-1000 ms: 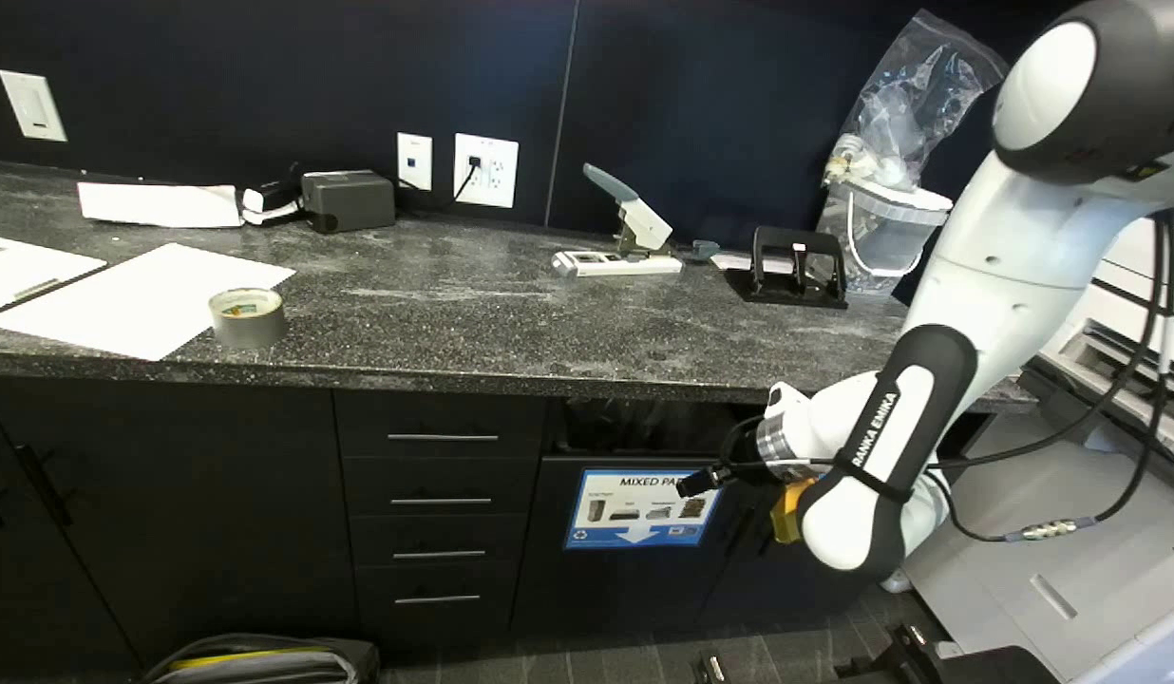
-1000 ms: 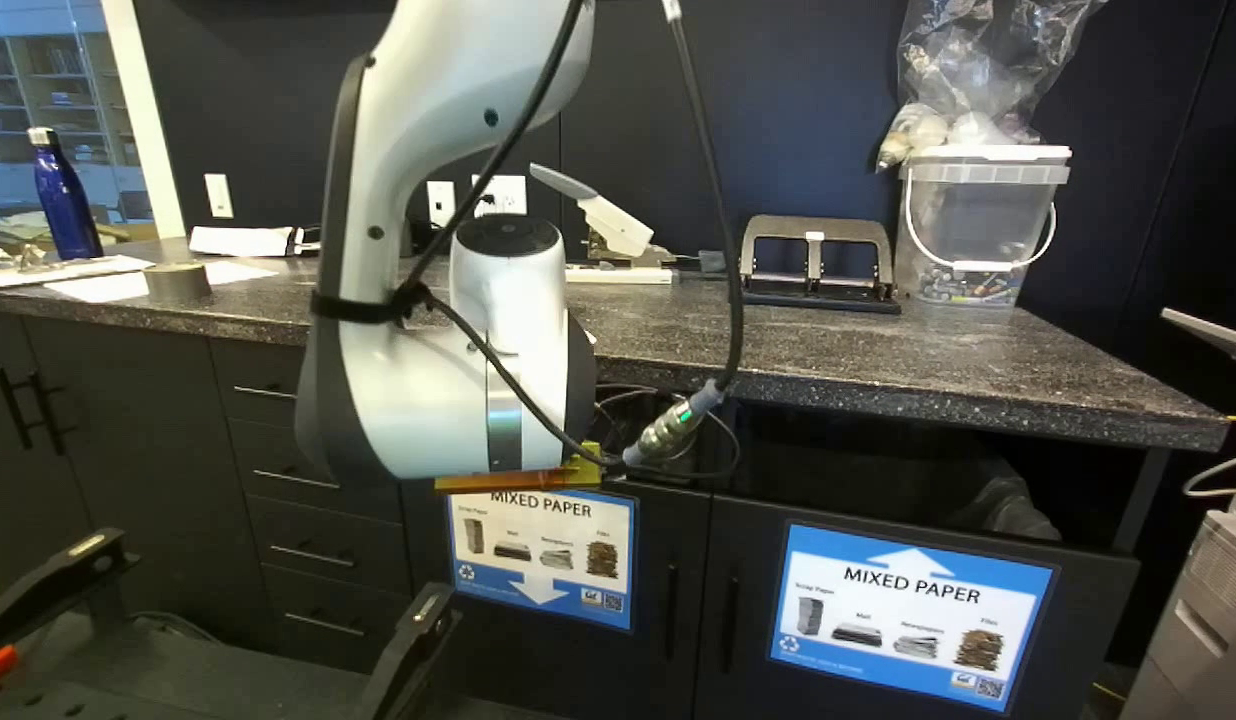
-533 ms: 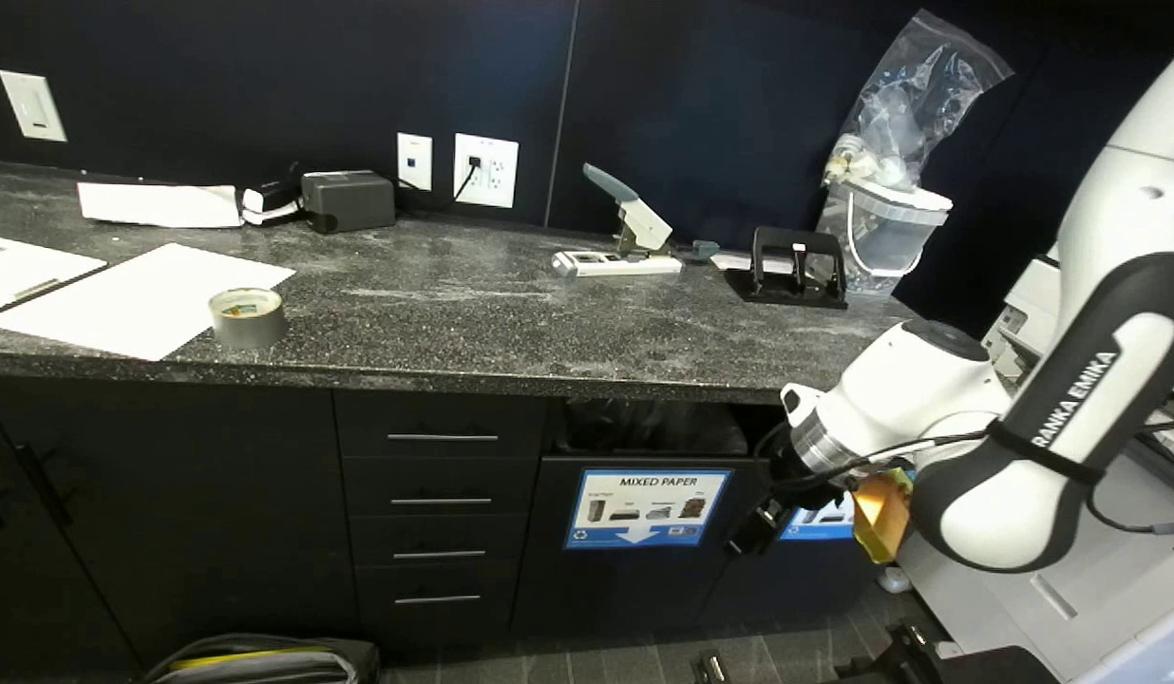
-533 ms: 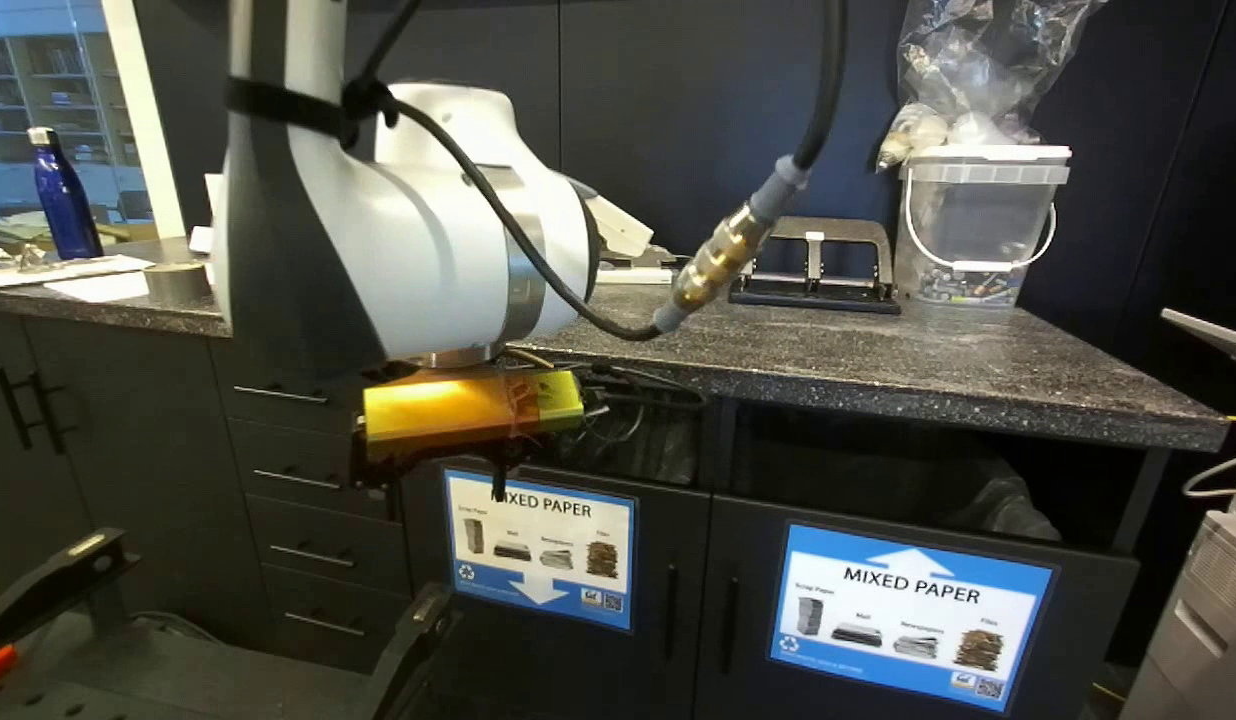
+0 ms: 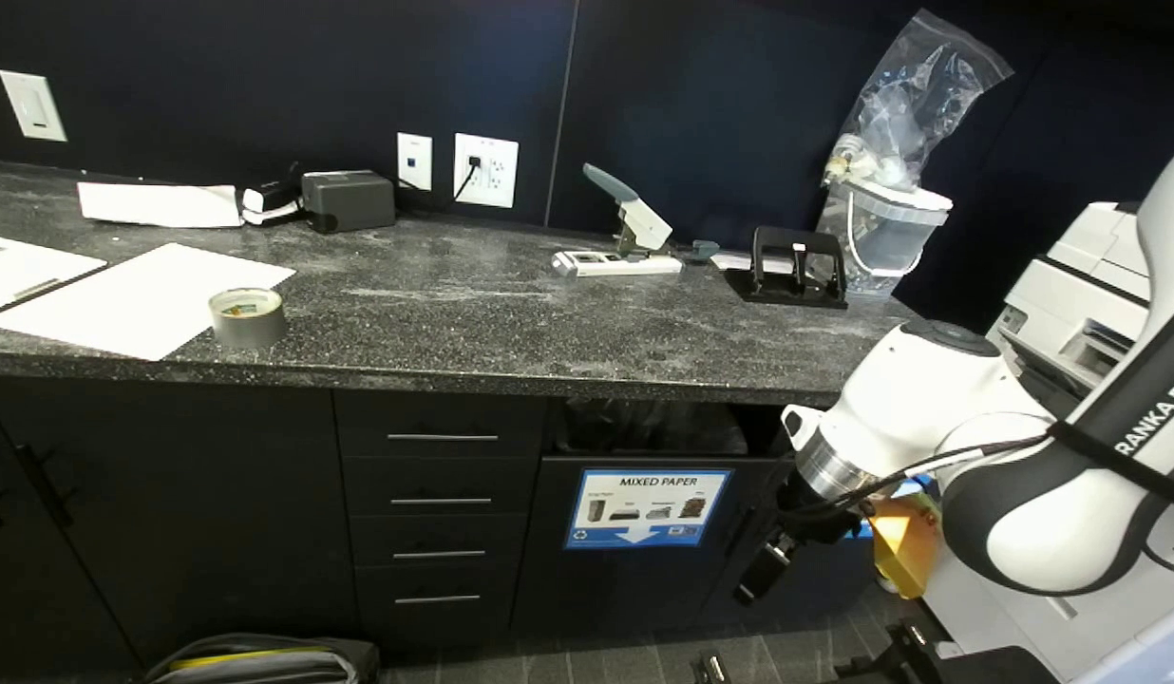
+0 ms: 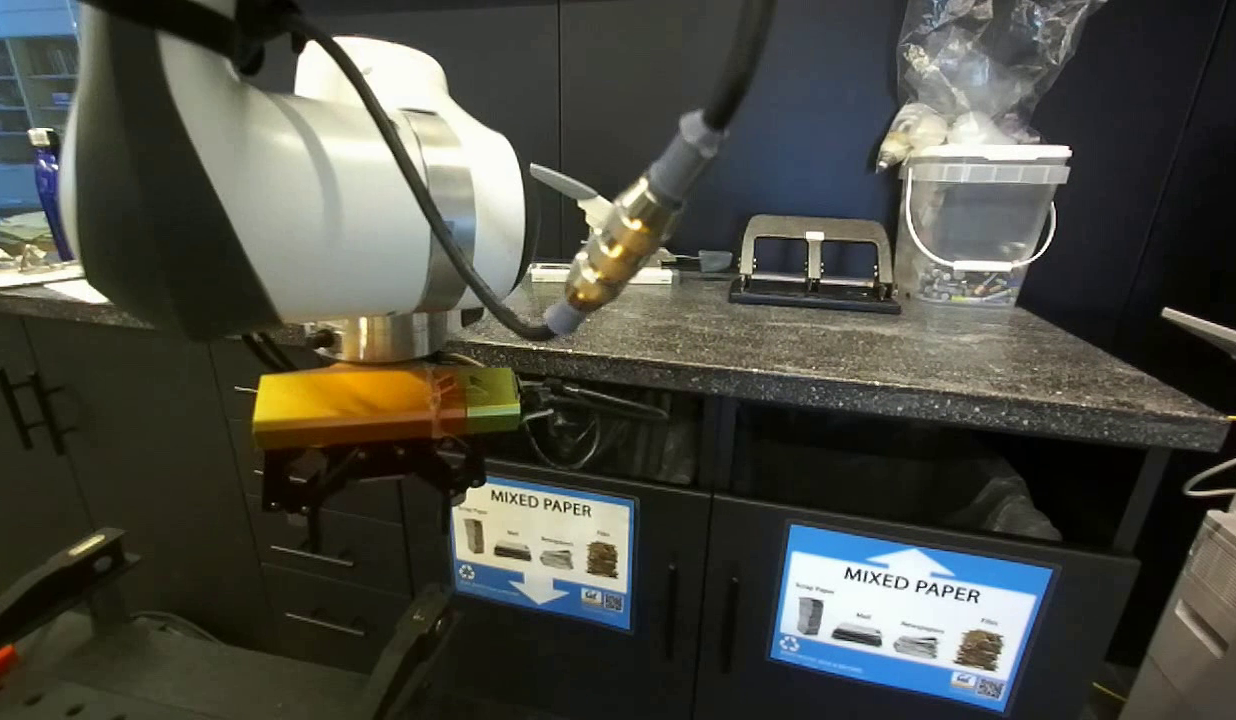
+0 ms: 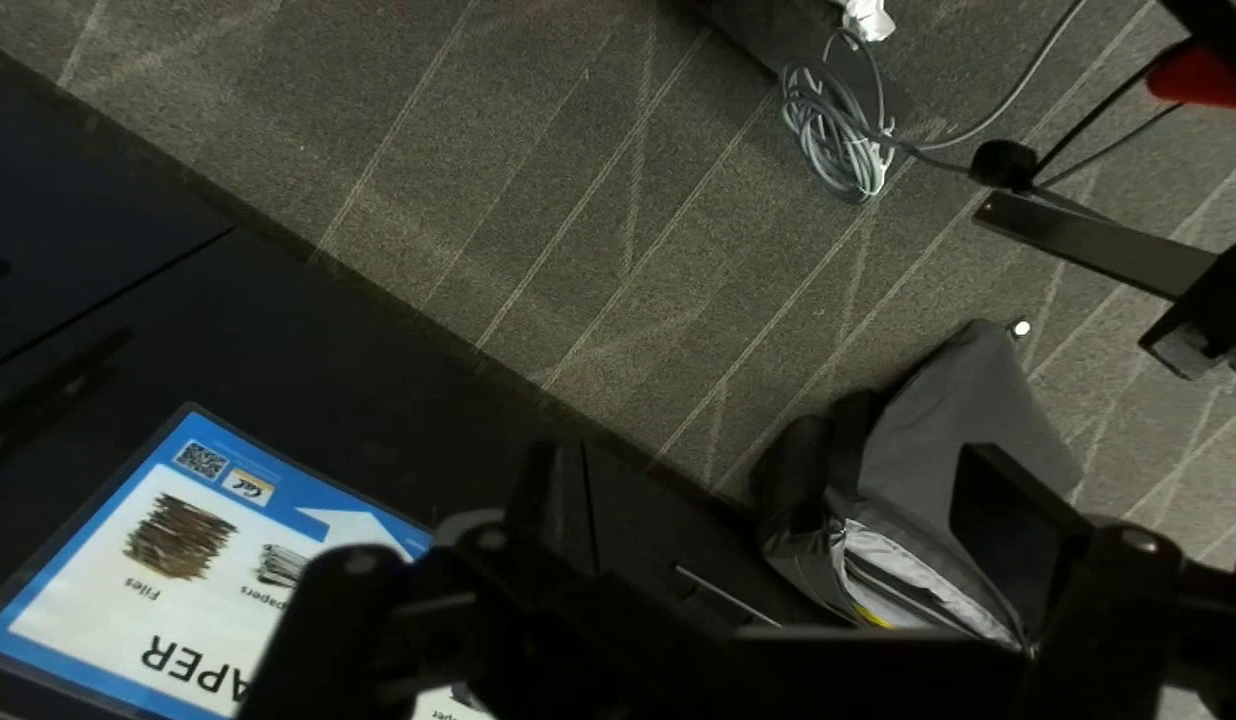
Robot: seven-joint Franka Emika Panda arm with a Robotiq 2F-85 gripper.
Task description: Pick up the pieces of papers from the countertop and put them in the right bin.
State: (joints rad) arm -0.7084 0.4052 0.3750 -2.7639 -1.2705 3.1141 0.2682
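Note:
My gripper (image 7: 768, 500) is open and empty in the wrist view, its two dark fingers wide apart. In an exterior view the gripper (image 6: 383, 525) hangs below the countertop's level, in front of the cabinets, pointing down. The dark speckled countertop (image 5: 473, 332) runs along the wall. I see no small paper scraps clearly on it. The right bin (image 6: 1088, 590) is a dark cabinet front with a blue and white MIXED PAPER sign and an upward arrow; clear plastic liner shows in its opening. The gripper is left of it. The left bin (image 5: 634, 579) has a downward arrow.
Large white sheets (image 5: 160, 294), a tape roll (image 5: 248, 321), a stapler (image 5: 617, 263), a hole punch (image 5: 796, 271) and a clear bucket (image 6: 978, 210) stand or lie on the countertop. A bag (image 7: 963, 440) lies on the floor. A printer (image 5: 1081, 285) stands at the right.
The arm has drawn back from the counter, to the right in an exterior view. The gripper has come away from the left bin's opening and now hangs farther out and higher.

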